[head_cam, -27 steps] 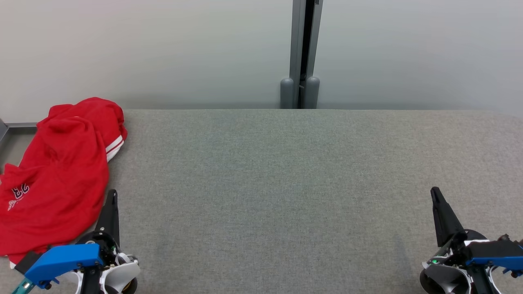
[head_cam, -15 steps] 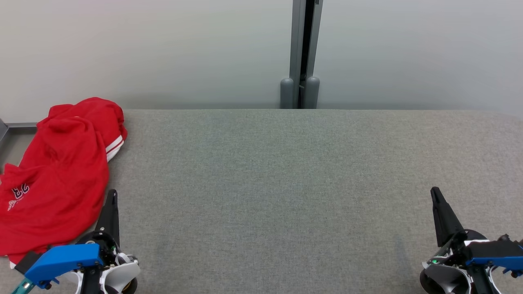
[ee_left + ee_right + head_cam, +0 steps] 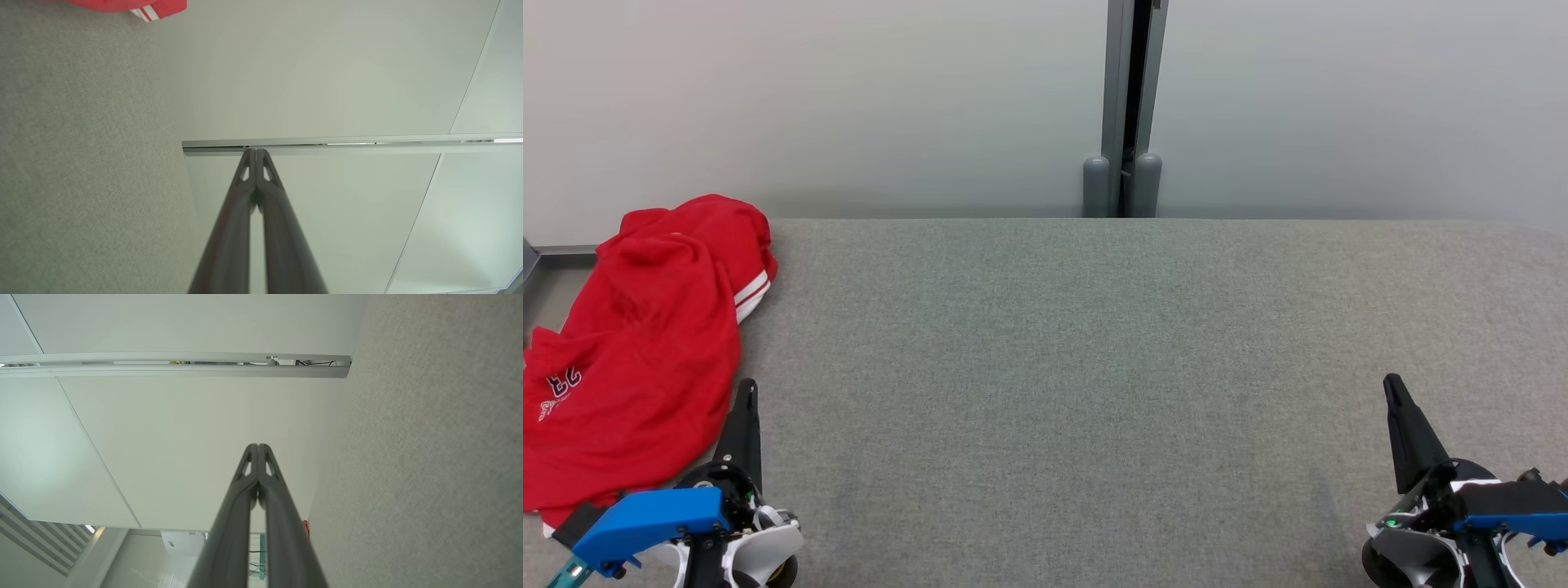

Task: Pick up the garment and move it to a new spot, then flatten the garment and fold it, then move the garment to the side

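Head view. Red garment [image 3: 645, 351], crumpled at the left end of the bench [image 3: 1094, 367]. A printed mark [image 3: 562, 380] stands near the garment's left edge. It consists of two dark characters outlined in white that resemble numerals. The cloth is creased there and the print sits askew, so the exact figures cannot be read with certainty. Just on the near side of the mark runs a short block of small white lettering [image 3: 547, 406] — too small and too folded to make out as words.
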{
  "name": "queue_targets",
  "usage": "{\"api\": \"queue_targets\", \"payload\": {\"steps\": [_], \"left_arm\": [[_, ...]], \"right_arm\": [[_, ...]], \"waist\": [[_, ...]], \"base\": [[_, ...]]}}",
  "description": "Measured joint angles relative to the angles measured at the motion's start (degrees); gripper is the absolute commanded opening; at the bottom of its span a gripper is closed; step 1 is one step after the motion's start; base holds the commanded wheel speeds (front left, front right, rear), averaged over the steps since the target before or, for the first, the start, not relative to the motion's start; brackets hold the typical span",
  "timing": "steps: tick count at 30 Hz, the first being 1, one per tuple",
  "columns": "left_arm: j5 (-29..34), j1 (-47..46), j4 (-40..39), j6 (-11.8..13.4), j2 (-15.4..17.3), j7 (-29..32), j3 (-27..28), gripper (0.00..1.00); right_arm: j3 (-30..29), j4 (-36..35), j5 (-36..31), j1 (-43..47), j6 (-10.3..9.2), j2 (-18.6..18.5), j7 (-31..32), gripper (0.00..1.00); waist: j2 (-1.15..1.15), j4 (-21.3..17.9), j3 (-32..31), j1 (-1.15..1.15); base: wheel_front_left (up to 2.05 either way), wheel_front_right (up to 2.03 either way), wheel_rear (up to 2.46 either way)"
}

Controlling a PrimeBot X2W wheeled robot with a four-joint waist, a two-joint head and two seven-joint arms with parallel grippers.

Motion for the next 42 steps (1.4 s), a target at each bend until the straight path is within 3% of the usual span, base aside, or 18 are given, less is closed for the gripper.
{"api": "queue_targets", "payload": {"steps": [42], "left_arm": [[0.0, 0.0, 0.0, 0.0, 0.0, 0.0, 0.0, 0.0]], "right_arm": [[0.0, 0.0, 0.0, 0.0, 0.0, 0.0, 0.0, 0.0]], "waist": [[0.0, 0.0, 0.0, 0.0]], "base": [[0.0, 0.0, 0.0]]}}
